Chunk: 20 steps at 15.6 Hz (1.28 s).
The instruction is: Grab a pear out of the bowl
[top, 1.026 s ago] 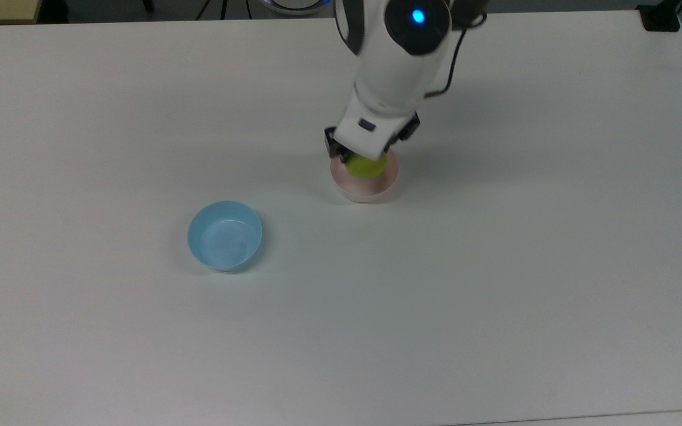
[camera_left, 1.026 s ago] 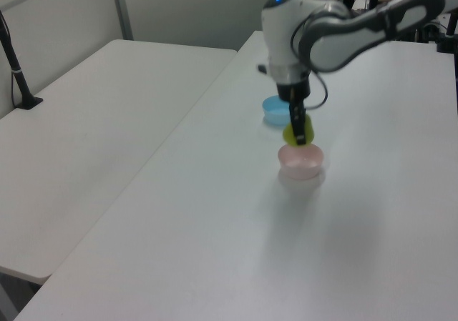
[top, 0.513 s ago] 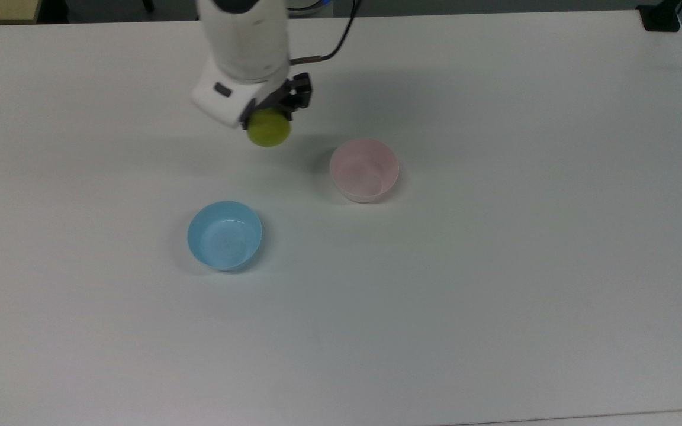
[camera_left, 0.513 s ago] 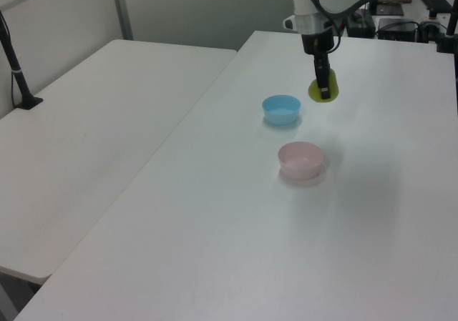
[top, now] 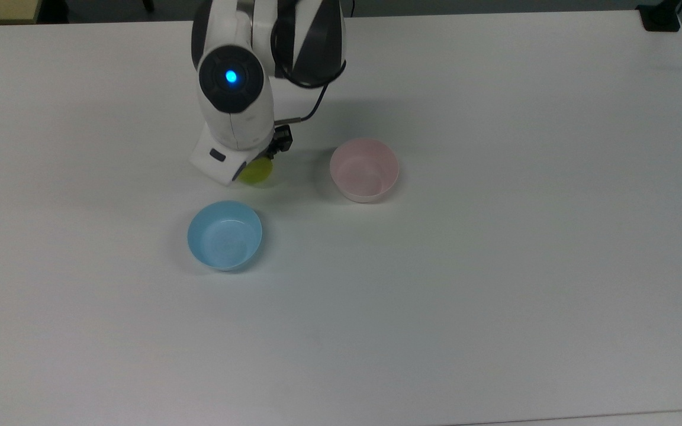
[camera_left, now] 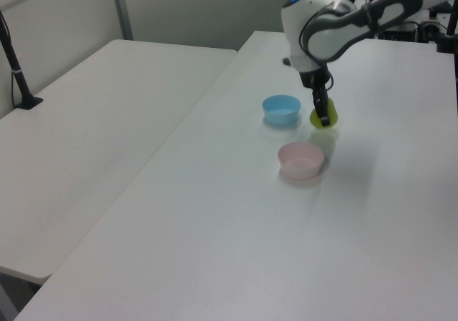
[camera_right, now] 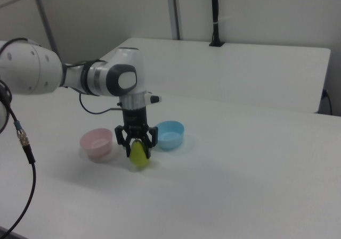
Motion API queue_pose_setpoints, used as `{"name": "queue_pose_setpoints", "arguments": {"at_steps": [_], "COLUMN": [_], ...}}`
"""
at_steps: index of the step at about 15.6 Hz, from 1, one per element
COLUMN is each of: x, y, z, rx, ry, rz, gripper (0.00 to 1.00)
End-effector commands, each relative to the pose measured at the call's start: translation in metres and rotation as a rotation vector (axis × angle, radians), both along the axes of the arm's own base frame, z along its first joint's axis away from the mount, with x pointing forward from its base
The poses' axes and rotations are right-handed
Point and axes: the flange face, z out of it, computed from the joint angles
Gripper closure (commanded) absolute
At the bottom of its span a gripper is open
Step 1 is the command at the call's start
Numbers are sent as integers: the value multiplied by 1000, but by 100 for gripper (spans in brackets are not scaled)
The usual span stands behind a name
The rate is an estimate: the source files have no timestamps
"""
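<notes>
Surface: white table (top: pixel 495 266), with a second white table (camera_left: pixel 93 135) beside it on the left view's left.
Gripper: from my station I see the gripper (camera_right: pixel 138 146) low over the table, its fingers (camera_right: pixel 129 143) pinching the pear.
Pear: yellow-green pear (camera_right: pixel 139 155), out of the bowl, held between the two bowls, at or just above the table; I cannot tell which.
Bowl: pale pink bowl (top: pixel 364 170), empty, on the top view's right of the pear.
Other: light blue bowl (top: pixel 224 235), empty, near the pear.

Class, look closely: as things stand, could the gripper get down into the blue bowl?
Probably yes: the gripper is shut on the pear, but the bowl is empty and open above. The blue bowl itself sits close by with nothing standing between them.
</notes>
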Motion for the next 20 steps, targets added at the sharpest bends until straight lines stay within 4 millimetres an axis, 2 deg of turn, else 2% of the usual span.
{"name": "queue_pose_setpoints", "arguments": {"at_steps": [1, 2, 3, 5, 6, 9, 10, 12, 16, 17, 20], "x": [3, 3, 3, 4, 3, -5, -12, -27, -60, -64, -66], "y": [2, 3, 3, 3, 3, 3, 3, -1, -14, -23, -30], "z": [-3, -3, -1, 17, 35, 105, 138, 176, 220, 227, 234], "rx": [-20, -20, -21, -21, -21, -17, -10, 15, 34, 35, 36], "ry": [-13, -13, -15, -43, -74, -196, -246, -292, -258, -267, -280], "rz": [19, 20, 16, 8, -9, -132, -187, -246, -298, -315, -329], "gripper": [36, 8, 0, 0, 0, 0, 0, 0, 0, 0, 0]}}
